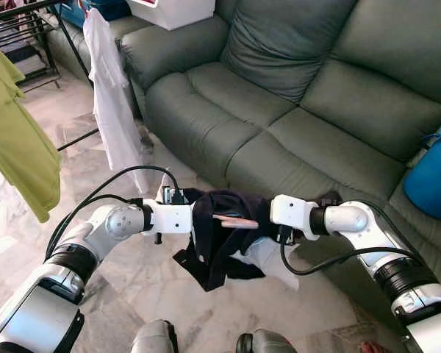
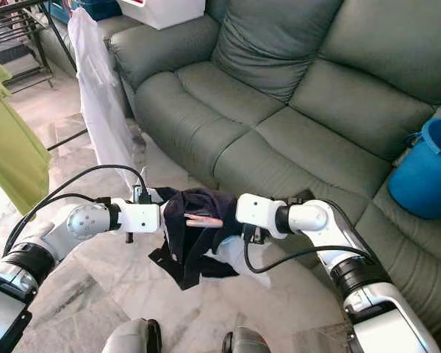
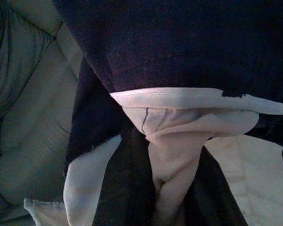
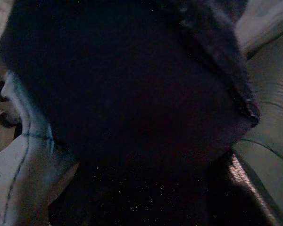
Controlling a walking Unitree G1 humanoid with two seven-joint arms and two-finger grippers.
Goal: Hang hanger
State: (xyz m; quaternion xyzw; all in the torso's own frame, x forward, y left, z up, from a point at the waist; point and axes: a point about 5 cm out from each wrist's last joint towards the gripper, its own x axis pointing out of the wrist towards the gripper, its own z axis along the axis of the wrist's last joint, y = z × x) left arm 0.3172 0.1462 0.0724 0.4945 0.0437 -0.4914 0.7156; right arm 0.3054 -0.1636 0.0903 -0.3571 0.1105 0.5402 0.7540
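Note:
A dark navy garment point(image 1: 214, 246) with a white part point(image 1: 270, 259) hangs bunched between my two arms, above the marble floor in front of the sofa. A pink hanger arm point(image 1: 235, 220) pokes out of its top. My left wrist point(image 1: 169, 218) reaches into the cloth from the left and my right wrist point(image 1: 290, 211) from the right. Both grippers are buried in the fabric. The left wrist view looks onto the navy hem point(image 3: 188, 52) over a pale twisted fold point(image 3: 174, 141). Dark cloth point(image 4: 132, 103) sits close against the right wrist camera.
A grey-green sofa point(image 1: 294, 95) runs across the back and right. A blue bucket point(image 1: 435, 176) sits on its right end, a white box point(image 1: 173, 11) on its left arm. At left a drying rack point(image 1: 22, 29) carries a white garment point(image 1: 112, 103) and a yellow-green shirt point(image 1: 15, 140).

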